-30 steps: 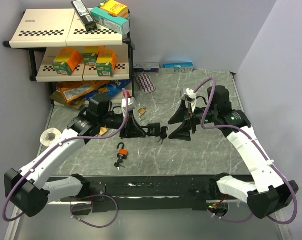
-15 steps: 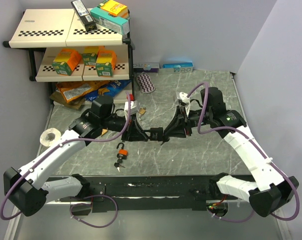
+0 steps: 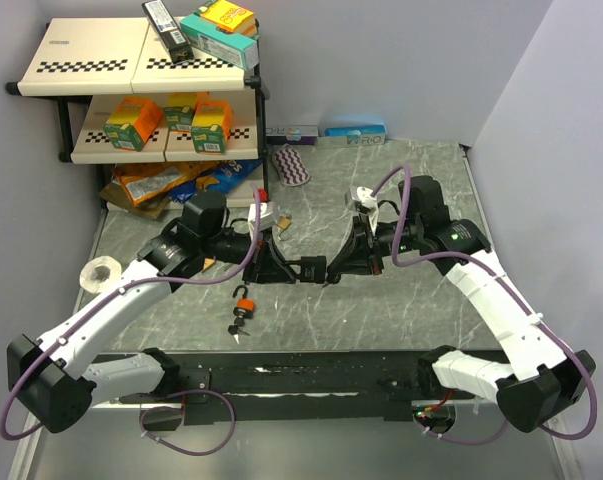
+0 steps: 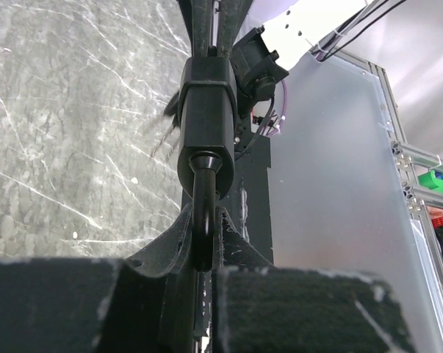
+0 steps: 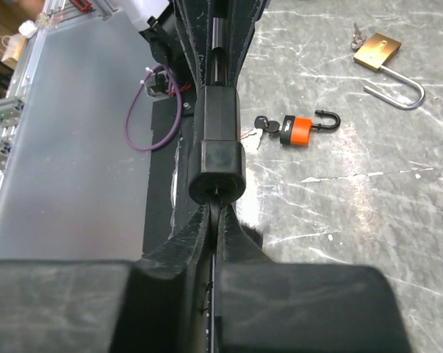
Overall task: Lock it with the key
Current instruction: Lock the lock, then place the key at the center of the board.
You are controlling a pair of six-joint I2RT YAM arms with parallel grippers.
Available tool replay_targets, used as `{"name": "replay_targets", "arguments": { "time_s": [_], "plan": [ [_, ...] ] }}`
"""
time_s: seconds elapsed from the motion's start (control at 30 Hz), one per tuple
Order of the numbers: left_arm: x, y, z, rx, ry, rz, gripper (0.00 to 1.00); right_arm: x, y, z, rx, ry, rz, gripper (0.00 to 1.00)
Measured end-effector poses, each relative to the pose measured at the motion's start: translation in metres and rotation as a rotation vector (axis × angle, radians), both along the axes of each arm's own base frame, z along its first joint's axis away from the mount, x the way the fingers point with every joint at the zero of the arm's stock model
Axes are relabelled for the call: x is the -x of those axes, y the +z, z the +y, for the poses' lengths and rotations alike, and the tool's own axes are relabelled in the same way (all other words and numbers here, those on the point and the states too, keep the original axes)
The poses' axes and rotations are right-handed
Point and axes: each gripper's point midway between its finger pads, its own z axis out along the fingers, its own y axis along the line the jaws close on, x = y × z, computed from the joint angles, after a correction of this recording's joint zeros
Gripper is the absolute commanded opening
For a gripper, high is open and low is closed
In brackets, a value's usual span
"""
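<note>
Black lock (image 3: 311,268) is held above mid-table, lying horizontal between the two arms. Left gripper (image 4: 203,234) is clamped narrow on its shackle (image 4: 202,220). Right gripper (image 5: 216,220) is pinched tight on the key (image 5: 219,208). Only a thin sliver of it shows, running into the lock's end face; can't tell how far it's turned. Something blurred hangs beside the lock body in the left wrist view, can't identify it.

Orange lock (image 3: 244,300) lies on the table near the left gripper, shackle up out of the body, keys (image 3: 241,325) touching its near end. Brass lock (image 3: 279,222) sits further back, shackle swung open.

Table (image 3: 401,310) is grey marble-pattern, white veins. Tape roll (image 3: 101,272) at the left edge. Two-tier shelf (image 3: 91,62) in the back-left corner, boxes on both tiers, snack bags (image 3: 161,182) underneath. Patterned pouch (image 3: 291,165) beside the shelf leg. Flat boxes (image 3: 331,132) along the back wall. Walls plain pale grey-lilac.
</note>
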Motion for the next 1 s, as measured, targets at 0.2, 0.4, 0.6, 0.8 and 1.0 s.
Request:
{"name": "replay_targets", "arguments": {
  "time_s": [0.2, 0.4, 0.6, 0.8, 1.0],
  "plan": [
    [0.001, -0.001, 0.000, 0.000, -0.004, 0.001, 0.01, 0.000, -0.001, -0.001, -0.001, 0.005, -0.004, 0.00],
    [-0.004, -0.005, 0.010, -0.002, 0.019, -0.044, 0.01, -0.007, -0.005, -0.020, -0.006, -0.038, 0.052, 0.00],
    [-0.012, -0.017, 0.025, -0.041, 0.052, -0.059, 0.01, -0.037, -0.005, -0.051, 0.014, -0.160, 0.057, 0.00],
    [-0.021, -0.034, 0.031, -0.086, 0.111, -0.048, 0.01, -0.102, -0.040, -0.081, 0.124, -0.387, 0.138, 0.00],
    [-0.044, -0.059, 0.032, -0.163, 0.213, -0.015, 0.01, -0.189, -0.097, -0.094, 0.244, -0.572, 0.308, 0.00]
  ]
}}
